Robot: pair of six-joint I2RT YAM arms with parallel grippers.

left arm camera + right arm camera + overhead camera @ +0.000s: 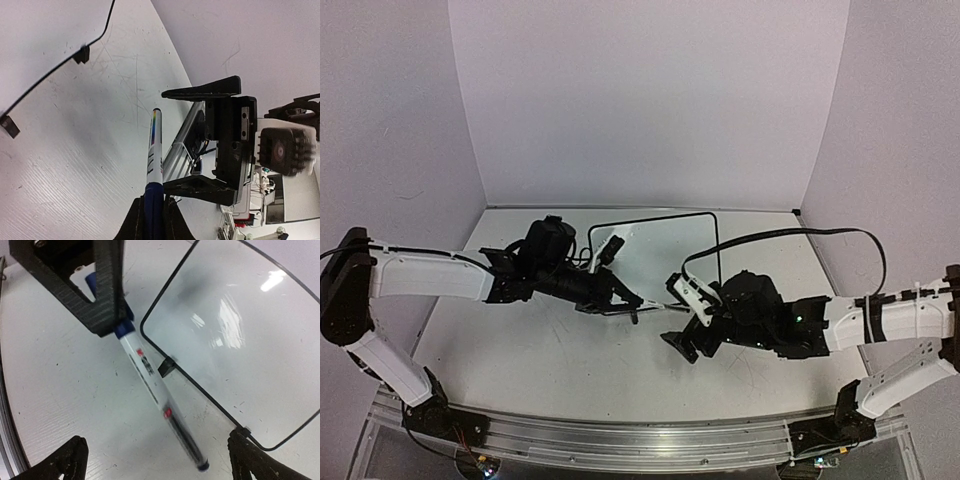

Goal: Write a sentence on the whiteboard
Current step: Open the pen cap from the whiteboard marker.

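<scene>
The whiteboard (660,255) lies flat on the table, thin black frame, its surface blank in every view; no blue sentence shows on it. My left gripper (623,298) is shut on a white marker with a blue end (154,150) and holds it just off the board's near edge, dark tip toward the right gripper. My right gripper (675,318) is open and empty, its jaws wide on either side of the marker's tip (200,462) without touching it. The board (235,330) and the left gripper (95,290) show in the right wrist view.
The white tabletop (520,350) is scuffed. White walls stand at the back and both sides. An aluminium rail (640,435) carries the arm bases at the near edge. A black cable (800,235) loops over the right arm. The board's black feet (81,54) sit on its frame.
</scene>
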